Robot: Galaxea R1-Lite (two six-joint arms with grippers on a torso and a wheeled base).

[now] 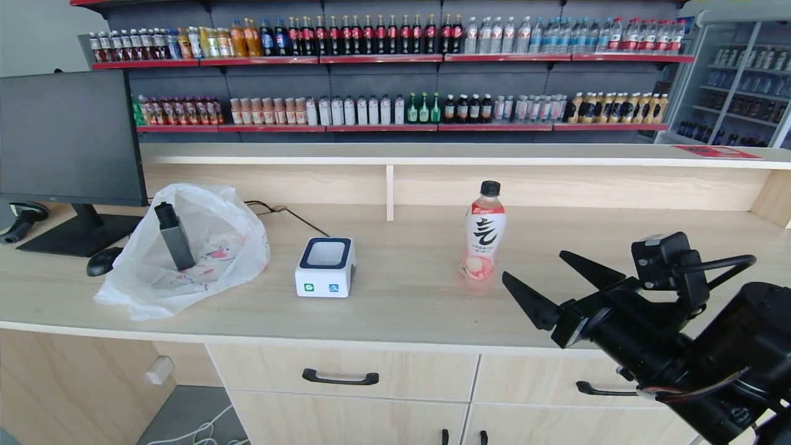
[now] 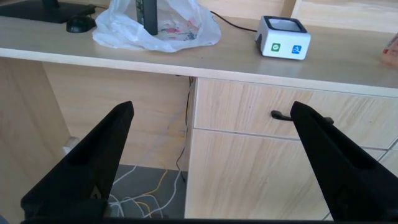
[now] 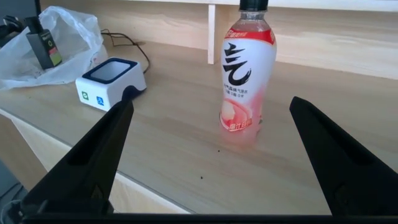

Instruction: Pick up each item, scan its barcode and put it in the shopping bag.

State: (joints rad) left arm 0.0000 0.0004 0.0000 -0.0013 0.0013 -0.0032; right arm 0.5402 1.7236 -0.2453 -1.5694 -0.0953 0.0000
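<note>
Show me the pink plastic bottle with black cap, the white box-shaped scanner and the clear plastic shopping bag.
Pink plastic bottle (image 1: 485, 232): head view, its label.
White box-shaped scanner (image 1: 321, 283): head view, front face.
Clear plastic shopping bag (image 1: 241, 247): head view, side wall.

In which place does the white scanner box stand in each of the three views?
Head view: the scanner stands on the counter, between the shopping bag and the pink bottle.
Left wrist view: the scanner sits on the counter beside the shopping bag, above the drawers.
Right wrist view: the scanner stands between the shopping bag and the pink bottle.
Shared landmark: the shopping bag.
</note>
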